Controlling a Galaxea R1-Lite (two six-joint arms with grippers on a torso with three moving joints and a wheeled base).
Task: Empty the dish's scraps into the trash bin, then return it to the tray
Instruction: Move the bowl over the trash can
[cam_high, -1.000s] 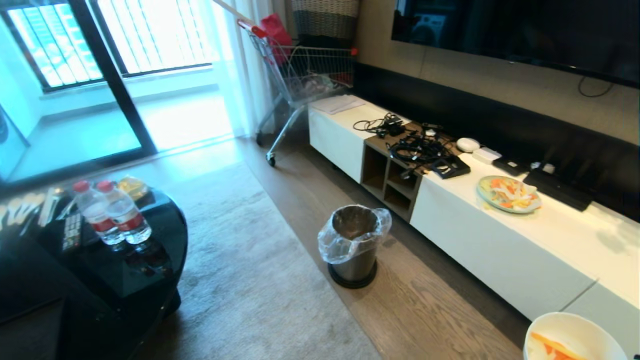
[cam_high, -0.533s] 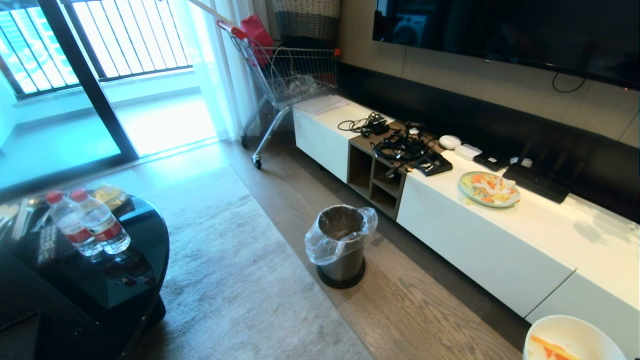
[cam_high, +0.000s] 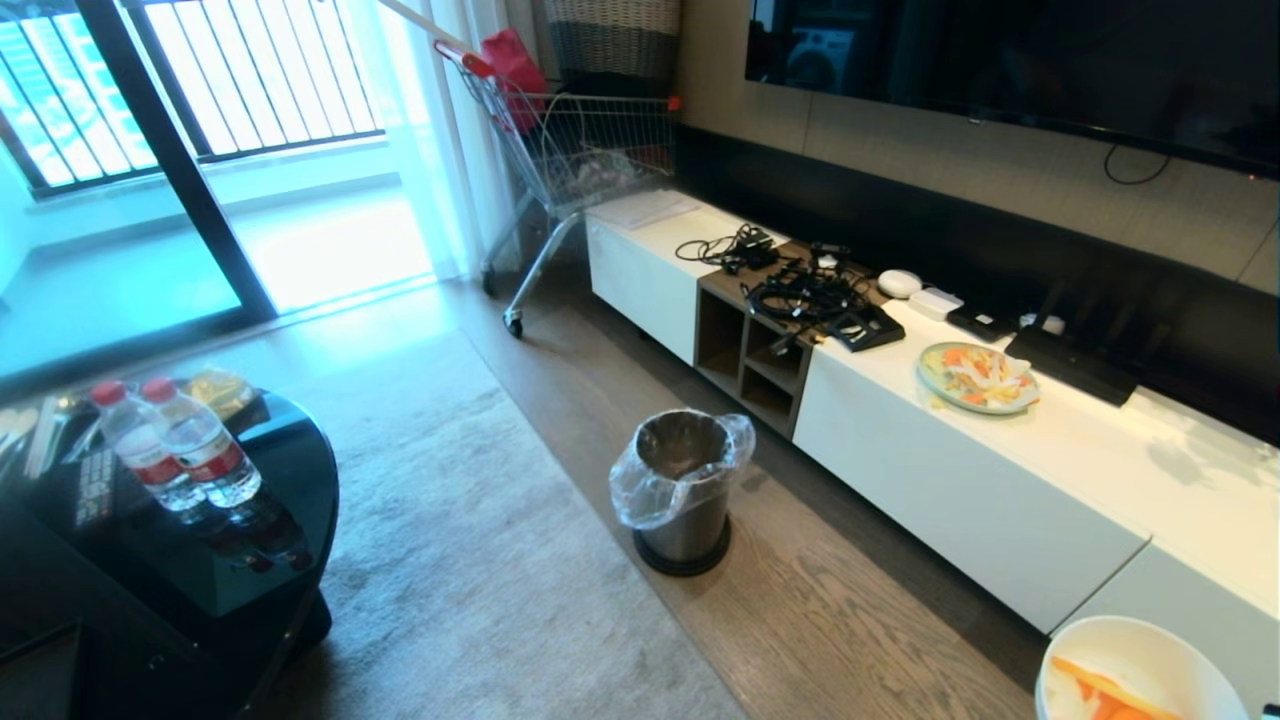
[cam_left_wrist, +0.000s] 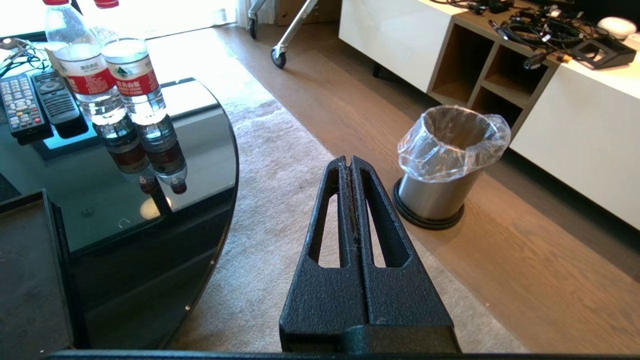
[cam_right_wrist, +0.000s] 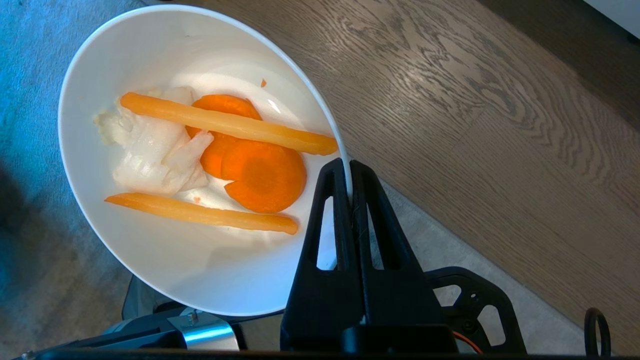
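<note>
Dish (cam_right_wrist: 165, 250) is hanging by its rim in the pinching right claw (cam_right_wrist: 349, 186); scraps (cam_right_wrist: 215, 160) risk sliding onto carpet before reaching the trash bin (cam_high: 685, 490).

Dish (cam_right_wrist: 165, 260): plain white, deep-sided round bowl, rim clamped between the closed fingers (cam_right_wrist: 330, 220) of the right gripper (cam_right_wrist: 349, 172), held above the floor. Scraps (cam_right_wrist: 220, 160): two orange strips, round orange slices and pale peel, inside the dish. Trash bin (cam_high: 686, 487): brushed metal, black base ring, clear liner, upright on the wood floor, well apart from the dish. Tray (cam_left_wrist: 30, 280): matte black, one corner visible on the glossy black bench.
</note>
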